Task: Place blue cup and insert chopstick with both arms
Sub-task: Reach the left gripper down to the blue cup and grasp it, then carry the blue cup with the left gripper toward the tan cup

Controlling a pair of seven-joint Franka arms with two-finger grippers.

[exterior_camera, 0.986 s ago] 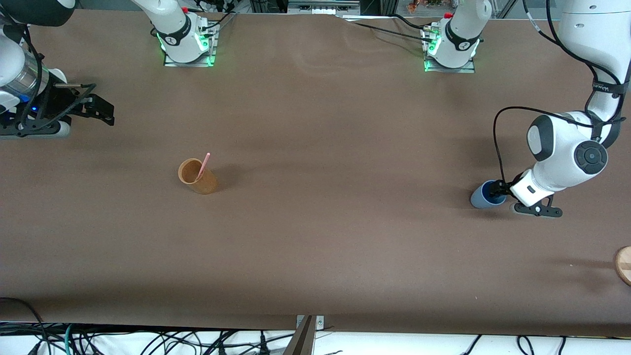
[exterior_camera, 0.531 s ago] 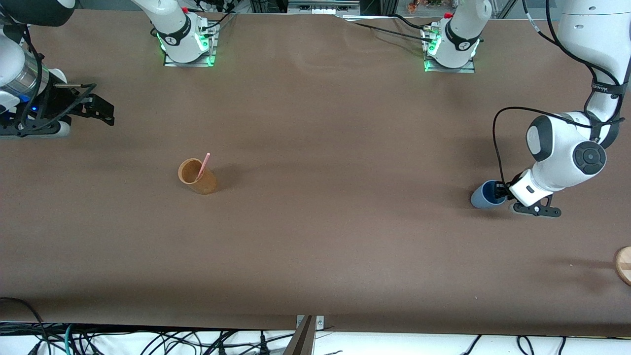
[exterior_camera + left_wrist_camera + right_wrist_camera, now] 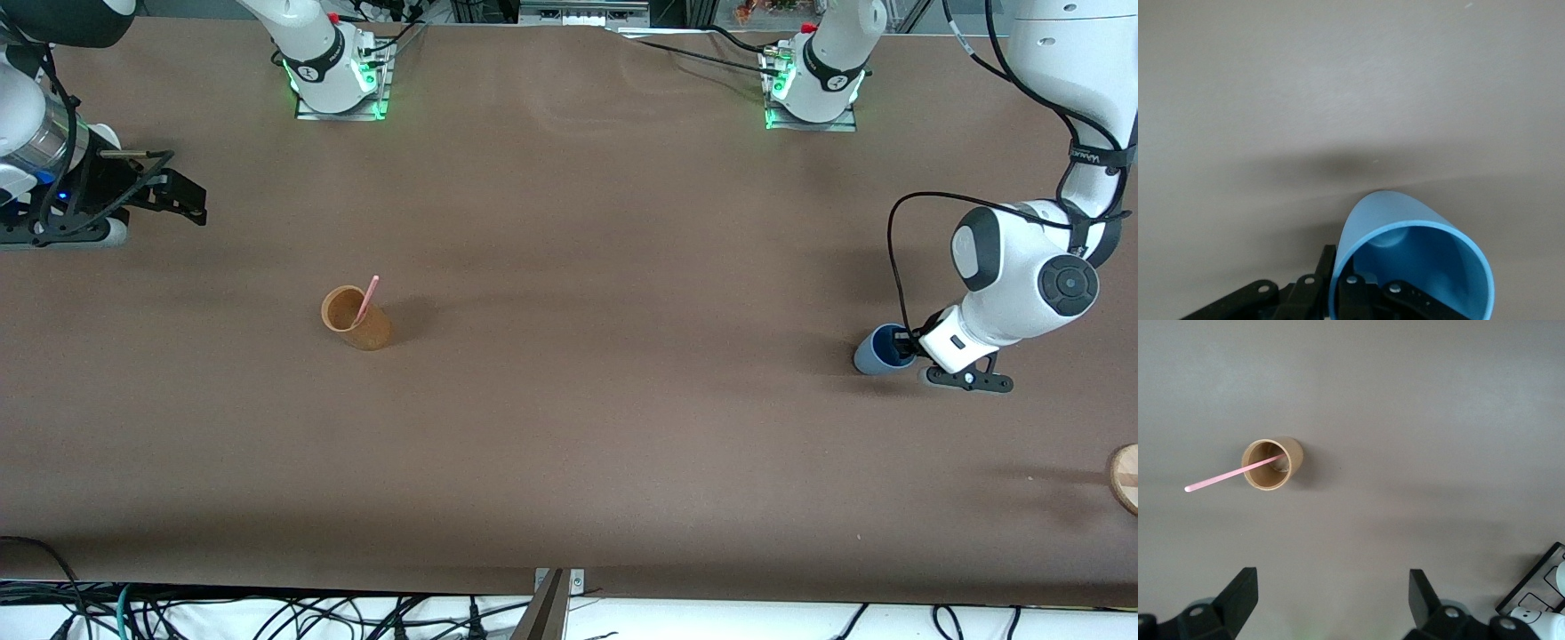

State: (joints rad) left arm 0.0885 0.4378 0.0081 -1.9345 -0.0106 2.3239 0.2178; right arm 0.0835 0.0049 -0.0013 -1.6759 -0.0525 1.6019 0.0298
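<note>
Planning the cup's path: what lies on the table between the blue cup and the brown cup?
Nothing: the front view shows bare table between the blue cup, held by the left end effector, and the brown cup.

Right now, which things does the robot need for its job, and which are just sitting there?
For the job:
- blue cup, with the left gripper shut on its rim
- chopstick, leaning in the brown cup
- right gripper, open, waiting at its end of the table

Just sitting there:
- brown cup
- wooden disc at the table's edge

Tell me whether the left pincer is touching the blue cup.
Touching. The left wrist view shows the left pincer astride the blue cup rim, one finger inside, one outside against the wall.
</note>
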